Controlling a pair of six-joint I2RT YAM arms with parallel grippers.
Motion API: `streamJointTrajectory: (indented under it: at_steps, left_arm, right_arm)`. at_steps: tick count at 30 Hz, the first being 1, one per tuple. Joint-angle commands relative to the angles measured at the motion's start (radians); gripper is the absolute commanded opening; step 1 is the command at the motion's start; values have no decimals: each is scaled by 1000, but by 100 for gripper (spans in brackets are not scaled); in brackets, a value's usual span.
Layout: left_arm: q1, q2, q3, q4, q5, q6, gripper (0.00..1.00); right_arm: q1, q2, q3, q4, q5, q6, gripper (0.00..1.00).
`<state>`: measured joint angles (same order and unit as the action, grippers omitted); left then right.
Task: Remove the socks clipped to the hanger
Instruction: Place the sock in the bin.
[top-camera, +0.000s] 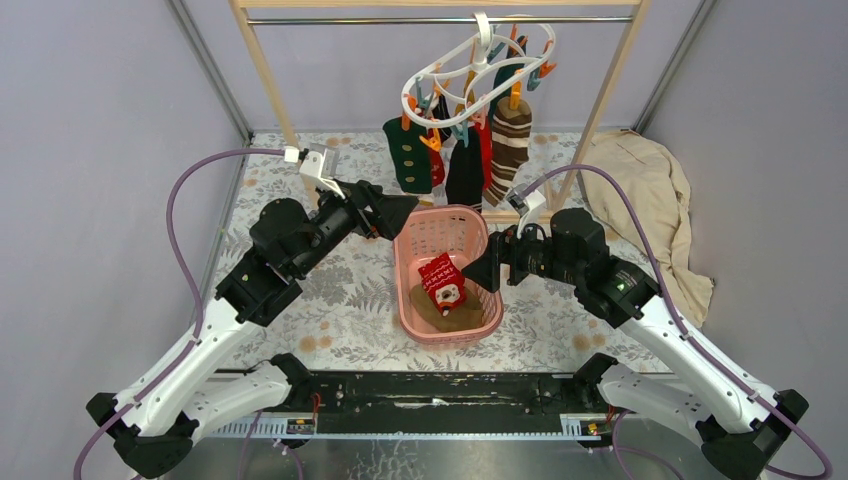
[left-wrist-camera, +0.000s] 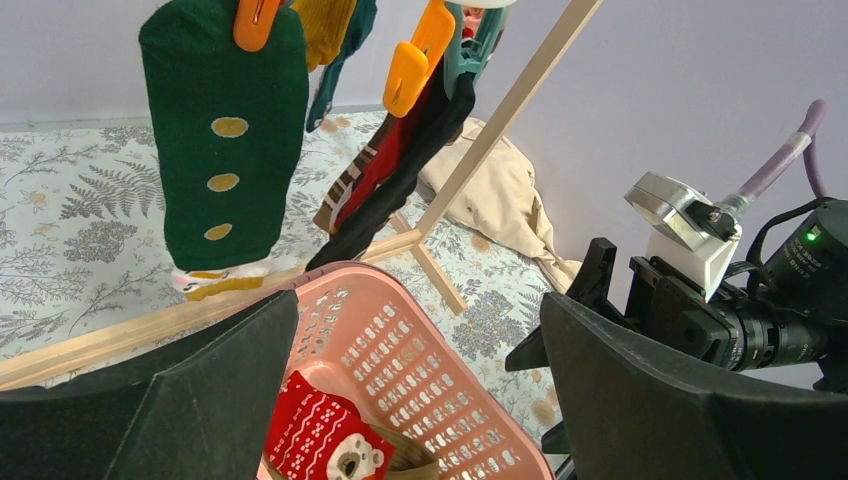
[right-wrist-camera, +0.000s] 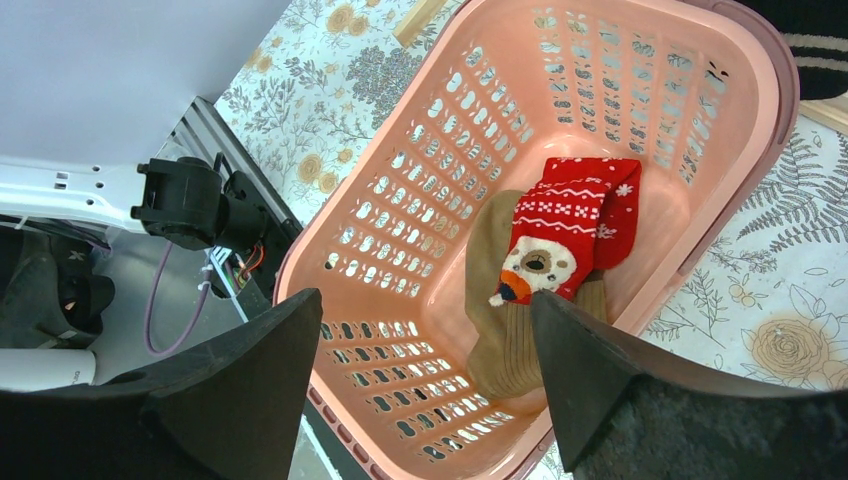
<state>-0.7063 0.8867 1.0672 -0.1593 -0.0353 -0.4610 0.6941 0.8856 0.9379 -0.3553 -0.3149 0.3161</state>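
sock: dark green dotted fabric sock (left-wrist-camera: 222, 140), hangs vertical, above-ahead of left gripper (top-camera: 400, 210)
left jaws: wide, empty, nearer
right gripper (top-camera: 478, 272): wide, empty, over pink plastic basket (top-camera: 425, 230)

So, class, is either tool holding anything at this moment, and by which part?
Nothing is held. The left tool and the right tool both stand open and empty, the right one pointing into the pink basket.

Olive-brown sock (right-wrist-camera: 497, 335) half buried under red sock (right-wrist-camera: 575, 215); striped sock (right-wrist-camera: 818, 52) cropped.
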Motion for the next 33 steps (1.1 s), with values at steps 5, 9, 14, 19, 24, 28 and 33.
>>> streamJointTrajectory:
  at_steps: [5,9,14,19,24,28,33]
  left_arm:
    - [-5,-12,-9,10,-18,-2,99]
    - [-4,-12,-10,10,-18,-2,99]
    - [-4,-13,-14,10,-18,-2,99]
    - [-5,-9,-15,10,-18,-2,99]
    - [-5,-5,-17,11,-21,-2,99]
    - [-5,-3,-19,11,-24,-2,99]
    - [-6,1,-18,15,-24,-1,99]
  right_arm:
    - [6,-8,25,21,-1,15,99]
    - [7,-7,24,19,1,14,100]
    - [7,-8,21,18,3,15,100]
    - [6,-11,16,18,6,14,100]
    - [7,-14,13,16,10,14,100]
    - [7,-17,10,15,13,13,100]
    - [6,-22,1,17,16,14,100]
